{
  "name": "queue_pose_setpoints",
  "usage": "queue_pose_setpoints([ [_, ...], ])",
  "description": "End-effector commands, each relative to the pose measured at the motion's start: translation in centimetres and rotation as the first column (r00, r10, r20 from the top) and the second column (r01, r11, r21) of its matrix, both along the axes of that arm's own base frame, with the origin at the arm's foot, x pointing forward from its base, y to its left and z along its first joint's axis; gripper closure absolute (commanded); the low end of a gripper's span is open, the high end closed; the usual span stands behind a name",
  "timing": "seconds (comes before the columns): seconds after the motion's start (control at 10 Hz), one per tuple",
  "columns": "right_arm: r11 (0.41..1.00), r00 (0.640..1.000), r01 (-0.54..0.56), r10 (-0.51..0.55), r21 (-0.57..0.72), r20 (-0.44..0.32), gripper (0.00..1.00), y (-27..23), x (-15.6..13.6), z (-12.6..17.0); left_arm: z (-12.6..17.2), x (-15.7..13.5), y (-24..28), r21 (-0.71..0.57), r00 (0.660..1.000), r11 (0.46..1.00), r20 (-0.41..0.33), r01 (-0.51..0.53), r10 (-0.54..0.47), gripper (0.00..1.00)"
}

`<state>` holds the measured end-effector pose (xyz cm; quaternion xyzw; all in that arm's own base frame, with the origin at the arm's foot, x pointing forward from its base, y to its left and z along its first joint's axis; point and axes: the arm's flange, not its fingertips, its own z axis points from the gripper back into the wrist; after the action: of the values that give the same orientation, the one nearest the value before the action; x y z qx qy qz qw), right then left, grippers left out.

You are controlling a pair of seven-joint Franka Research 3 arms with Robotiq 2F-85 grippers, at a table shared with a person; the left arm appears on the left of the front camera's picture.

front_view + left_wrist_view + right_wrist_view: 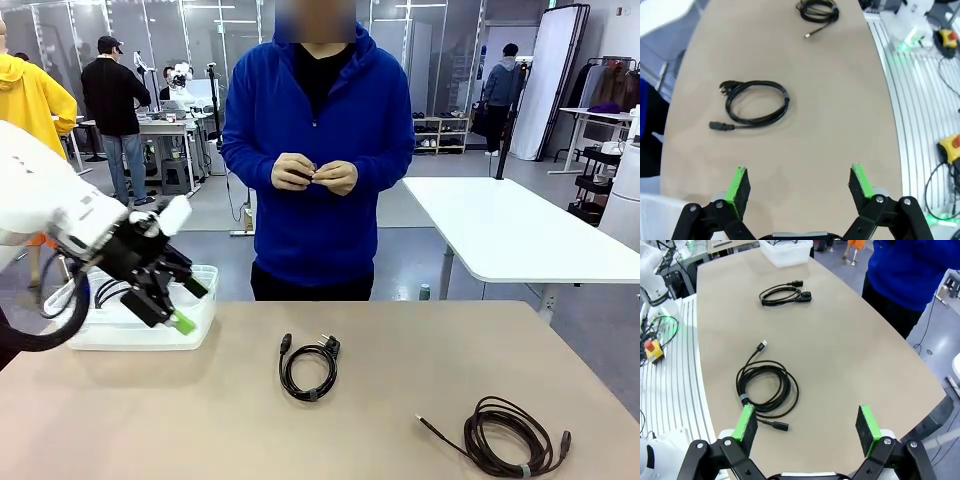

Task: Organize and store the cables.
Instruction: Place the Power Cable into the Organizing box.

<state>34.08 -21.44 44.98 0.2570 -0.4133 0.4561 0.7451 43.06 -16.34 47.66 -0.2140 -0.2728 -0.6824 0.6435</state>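
We see the left gripper [190, 305], jaws released, partly hiding a translucent plastic bin [120, 335]. The right gripper [806, 412] gapes empty near the larger black coil [765, 364].

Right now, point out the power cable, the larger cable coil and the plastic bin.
power cable [331, 347]: front view, on its plug
larger cable coil [500, 403]: front view, on its upper arc
plastic bin [105, 335]: front view, on its front wall

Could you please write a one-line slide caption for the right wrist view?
Open right end effector hovers above the table, with a large coiled cable close by and a coiled power cable beyond.
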Motion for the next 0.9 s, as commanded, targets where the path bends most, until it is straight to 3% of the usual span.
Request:
queue_pose_setpoints([
  [0.0, 1.0, 1.0, 0.008, -0.008, -0.001, 0.008, 0.0, 0.1, 0.2, 0.5, -0.8, 0.3, -2.1, 0.029, 0.998, 0.998, 0.035, 0.051, -0.052, 0.0],
  [0.5, 1.0, 1.0, 0.008, -0.008, -0.001, 0.008, 0.0, 0.1, 0.2, 0.5, -4.9, 2.3, -9.2, 0.08, 0.999, 0.997, -0.038, -0.021, 0.024, 0.0],
  [0.6, 1.0, 1.0, 0.008, -0.008, -0.001, 0.008, 0.0, 0.1, 0.2, 0.5, -5.9, 3.0, -10.3, 0.139, 0.999, 0.989, 0.002, -0.049, 0.049, 0.0],
  [0.8, 1.0, 1.0, 0.008, -0.008, -0.001, 0.008, 0.0, 0.1, 0.2, 0.5, -8.0, 4.0, -12.8, 0.17, 0.998, 0.984, 0.003, -0.061, 0.061, 0.0],
])
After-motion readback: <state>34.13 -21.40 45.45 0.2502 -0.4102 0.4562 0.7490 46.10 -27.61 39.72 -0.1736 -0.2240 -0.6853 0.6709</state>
